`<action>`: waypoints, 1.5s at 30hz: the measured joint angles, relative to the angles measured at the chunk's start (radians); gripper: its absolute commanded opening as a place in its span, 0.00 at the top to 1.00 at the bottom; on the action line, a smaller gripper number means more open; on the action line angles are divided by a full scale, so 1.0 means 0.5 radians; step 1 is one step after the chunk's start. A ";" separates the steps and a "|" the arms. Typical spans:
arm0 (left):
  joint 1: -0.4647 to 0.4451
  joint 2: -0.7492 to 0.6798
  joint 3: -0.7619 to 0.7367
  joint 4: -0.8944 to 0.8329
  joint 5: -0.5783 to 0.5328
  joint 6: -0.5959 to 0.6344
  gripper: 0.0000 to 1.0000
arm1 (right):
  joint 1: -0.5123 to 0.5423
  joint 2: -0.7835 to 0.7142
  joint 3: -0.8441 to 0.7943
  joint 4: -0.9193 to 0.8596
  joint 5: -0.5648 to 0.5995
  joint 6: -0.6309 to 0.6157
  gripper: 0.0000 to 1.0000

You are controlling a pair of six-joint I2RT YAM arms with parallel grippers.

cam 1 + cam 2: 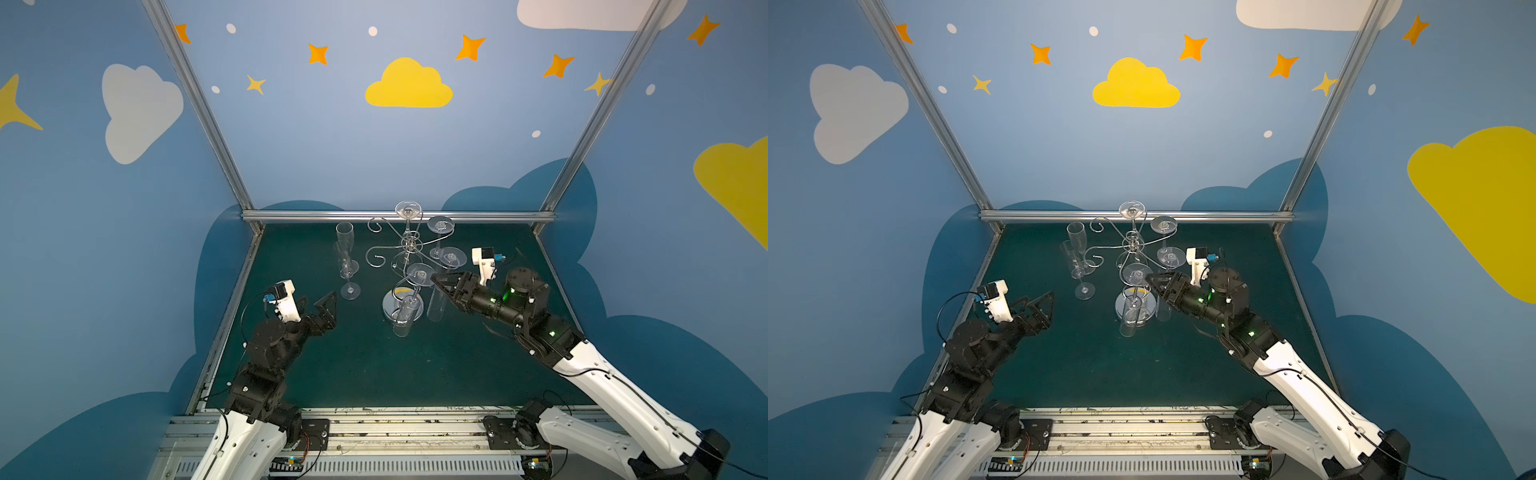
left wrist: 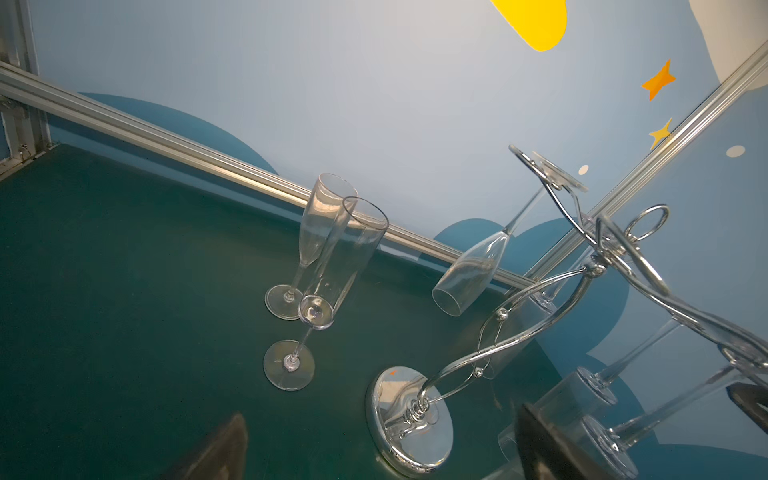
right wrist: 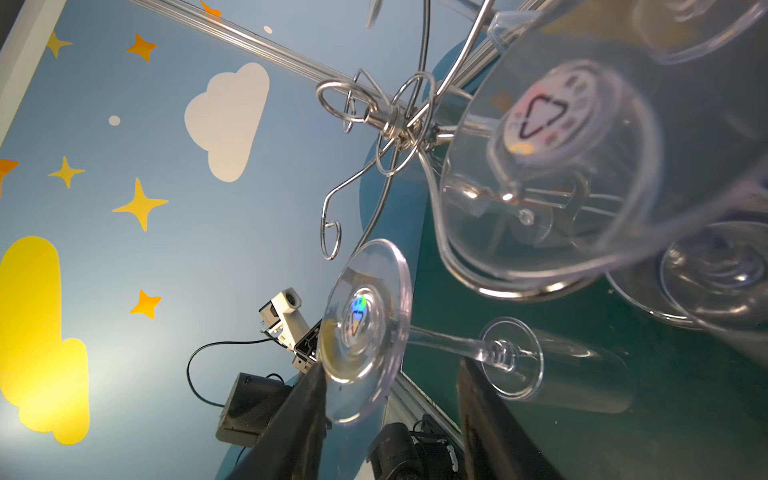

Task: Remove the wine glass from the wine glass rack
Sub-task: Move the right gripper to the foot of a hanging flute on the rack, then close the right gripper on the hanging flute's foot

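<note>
With my right pincer (image 3: 390,368) part-open astride the wine glass (image 3: 449,343) stem, gripping nothing, I'd close gently before sliding outward.

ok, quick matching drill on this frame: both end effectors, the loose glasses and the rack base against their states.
1 left end effector
2 right end effector
3 loose glasses
4 rack base

a upright on the mat
b straddling a hanging glass at its stem
c open, away from the rack
d shiny, round

Pairs: 1-c, 2-b, 3-a, 4-d
</note>
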 measured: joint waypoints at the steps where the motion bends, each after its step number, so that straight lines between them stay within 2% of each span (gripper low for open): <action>1: 0.000 -0.007 0.000 -0.002 0.000 -0.007 0.01 | 0.000 0.012 -0.005 0.025 -0.008 0.022 0.54; 11: 0.000 -0.024 0.000 -0.014 0.016 -0.044 0.01 | 0.000 0.089 -0.009 0.131 -0.070 0.157 0.69; 26: 0.000 -0.040 -0.033 -0.024 0.037 -0.065 0.01 | 0.000 0.111 -0.078 0.326 -0.099 0.360 0.82; 35: 0.000 -0.042 -0.033 -0.027 0.039 -0.064 0.01 | 0.002 0.110 -0.156 0.475 -0.112 0.494 1.00; 45: 0.000 -0.042 -0.033 -0.027 0.045 -0.063 0.01 | 0.003 0.109 -0.159 0.507 -0.130 0.573 1.00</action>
